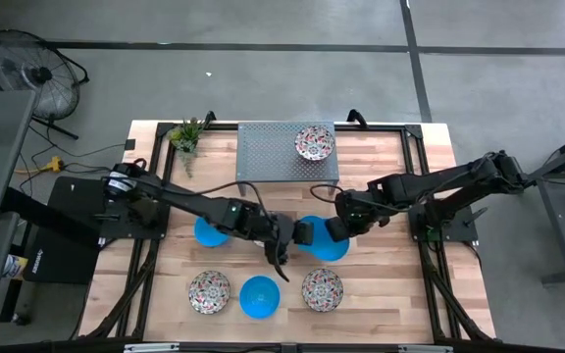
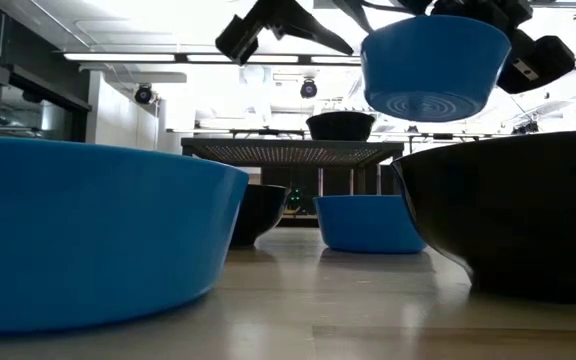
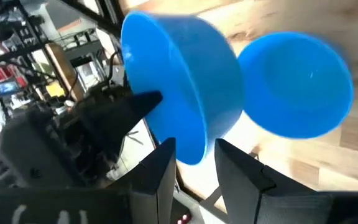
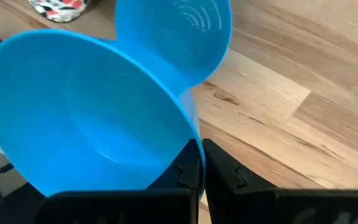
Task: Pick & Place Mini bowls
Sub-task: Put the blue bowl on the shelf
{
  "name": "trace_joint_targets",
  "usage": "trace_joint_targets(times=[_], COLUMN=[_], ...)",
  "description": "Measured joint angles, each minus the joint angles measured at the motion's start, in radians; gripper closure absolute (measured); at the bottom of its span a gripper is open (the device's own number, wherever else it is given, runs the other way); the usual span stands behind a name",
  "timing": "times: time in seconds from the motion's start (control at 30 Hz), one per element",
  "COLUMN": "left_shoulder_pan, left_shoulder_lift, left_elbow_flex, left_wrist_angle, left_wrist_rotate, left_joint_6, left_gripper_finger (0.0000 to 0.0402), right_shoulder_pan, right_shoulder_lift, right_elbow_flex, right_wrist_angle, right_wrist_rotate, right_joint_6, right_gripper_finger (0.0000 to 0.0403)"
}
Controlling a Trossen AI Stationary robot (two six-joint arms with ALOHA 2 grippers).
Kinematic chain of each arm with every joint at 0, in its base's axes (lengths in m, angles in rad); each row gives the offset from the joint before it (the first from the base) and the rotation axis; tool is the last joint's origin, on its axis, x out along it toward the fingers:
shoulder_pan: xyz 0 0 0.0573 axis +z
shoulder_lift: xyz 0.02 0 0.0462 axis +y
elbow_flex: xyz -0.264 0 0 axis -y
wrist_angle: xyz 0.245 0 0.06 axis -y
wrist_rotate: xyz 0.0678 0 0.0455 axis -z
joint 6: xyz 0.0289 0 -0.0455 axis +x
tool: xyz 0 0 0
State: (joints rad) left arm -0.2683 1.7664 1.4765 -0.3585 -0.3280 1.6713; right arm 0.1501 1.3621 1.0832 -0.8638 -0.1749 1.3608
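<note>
One camera looks straight down on the counter (image 1: 381, 284); another sits at counter level, facing the room. Both wrist cameras closely share one lifted blue bowl (image 3: 179, 99).
</note>
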Motion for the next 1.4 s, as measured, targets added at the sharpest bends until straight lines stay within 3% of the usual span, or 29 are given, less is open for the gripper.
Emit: trace_joint_targets(times=[0.3, 0.87, 1.0, 1.23, 1.4], left_shoulder_pan=[0.000, 0.000, 0.000, 0.000, 0.000], left_shoulder_lift=[0.001, 0.001, 0.001, 0.001, 0.001], left_elbow_flex=[0.000, 0.000, 0.000, 0.000, 0.000], left_wrist_angle=[-0.008, -0.018, -0.013, -0.005, -0.005], left_wrist_rotate=[0.029, 0.030, 0.029, 0.056, 0.071], left_joint_6=[0.011, 0.182, 0.000, -0.638, -0.999], left_gripper_finger=[0.0293, 0.0293, 0.0293, 0.0293, 0.0293], right_shoulder_pan=[-0.018, -0.033, -0.017, 0.002, 0.026], right_shoulder_lift=[0.000, 0.000, 0.000, 0.000, 0.000], right_elbow_flex=[0.000, 0.000, 0.000, 0.000, 0.000], right_wrist_angle=[-0.009, -0.043, -0.061, -0.083, -0.092], right_wrist_rotate=[-0.045, -0.147, -0.101, 0.043, 0.133], right_joint_6=[-0.057, -0.217, -0.211, -0.175, -0.172], right_gripper_finger=[0.0403, 0.0403, 0.0403, 0.0403, 0.0403])
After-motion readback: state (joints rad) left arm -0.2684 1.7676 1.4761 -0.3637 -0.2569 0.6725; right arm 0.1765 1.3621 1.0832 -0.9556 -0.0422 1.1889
